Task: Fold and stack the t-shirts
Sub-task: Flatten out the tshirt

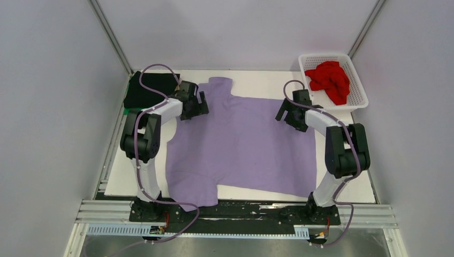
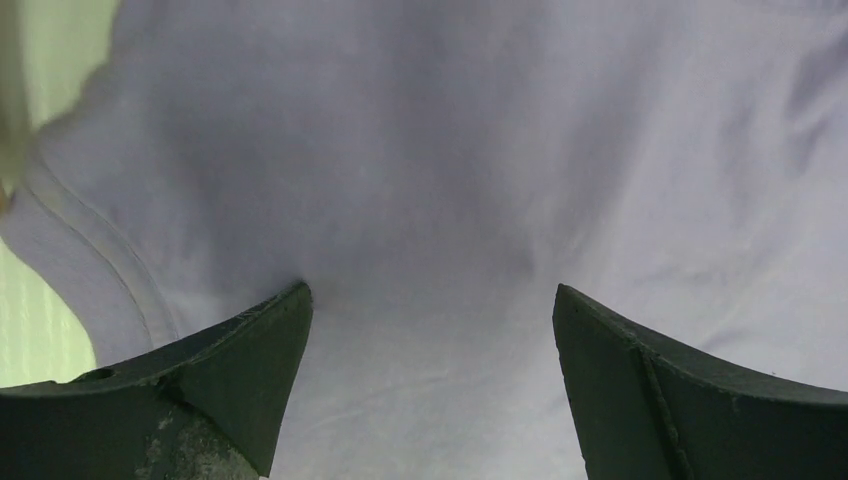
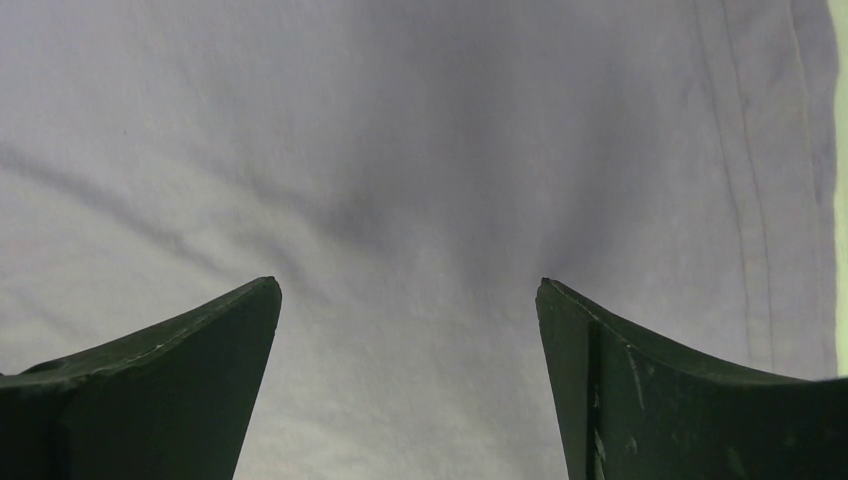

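\- black fingers of the left gripper: how do they stand?
\- spread wide, tips down on the lavender t-shirt near its ten o'clock corner. the right gripper is equally wide, at two o'clock on it.
\- and the shirt?
\- flat over the table, in the middle. the red t-shirt lies bunched in the white basket at one o'clock; the black t-shirt sits folded at eleven.
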### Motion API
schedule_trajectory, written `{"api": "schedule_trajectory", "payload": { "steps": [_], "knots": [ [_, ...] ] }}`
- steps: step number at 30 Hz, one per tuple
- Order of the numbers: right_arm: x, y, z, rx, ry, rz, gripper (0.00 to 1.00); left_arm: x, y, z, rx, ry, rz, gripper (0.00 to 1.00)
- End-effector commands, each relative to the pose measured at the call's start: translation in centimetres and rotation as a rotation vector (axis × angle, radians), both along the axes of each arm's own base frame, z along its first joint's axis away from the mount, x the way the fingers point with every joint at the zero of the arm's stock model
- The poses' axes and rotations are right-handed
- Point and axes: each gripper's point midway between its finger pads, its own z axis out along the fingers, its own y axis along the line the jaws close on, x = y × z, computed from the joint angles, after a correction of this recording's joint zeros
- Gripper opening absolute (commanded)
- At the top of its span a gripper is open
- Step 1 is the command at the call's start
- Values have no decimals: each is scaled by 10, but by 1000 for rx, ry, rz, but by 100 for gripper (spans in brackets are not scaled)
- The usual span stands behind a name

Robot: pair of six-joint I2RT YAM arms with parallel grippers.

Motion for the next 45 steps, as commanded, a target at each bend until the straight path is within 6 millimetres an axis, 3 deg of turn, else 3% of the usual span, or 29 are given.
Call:
{"api": "schedule_trajectory", "payload": {
  "steps": [1, 17, 23, 27, 31, 34, 38, 41, 44, 45],
  "knots": [
    [37, -10, 6, -45, -33, 0, 100, 28, 18, -4, -24, 1, 91, 100],
    [101, -26, -35, 15, 39, -3, 100, 74, 46, -32, -64, 86, 200, 100],
    [129, -29, -30, 46, 6, -5, 100, 94, 53, -34, -70, 72, 223, 100],
    [148, -34, -15, 14, -38, 11, 100, 111, 52, -17, -68, 31, 202, 100],
    [152, -34, 20, 6, -96, 23, 100, 120, 41, 25, -111, -36, 141, 100],
    [141, -27, 55, 15, -150, 51, 100, 106, 29, 62, -131, -87, 83, 100],
    [114, -16, 74, 13, -171, 88, 100, 68, 11, 99, -129, -124, 11, 100],
    [92, -7, 82, 26, -175, 121, 100, 27, -1, 125, -113, -139, -35, 100],
    [73, 5, 92, 63, -193, 161, 100, -10, -2, 137, -65, -136, -32, 100],
    [67, 8, 94, 71, -198, 171, 100, -31, -2, 140, -54, -122, -35, 100]
  ]
}}
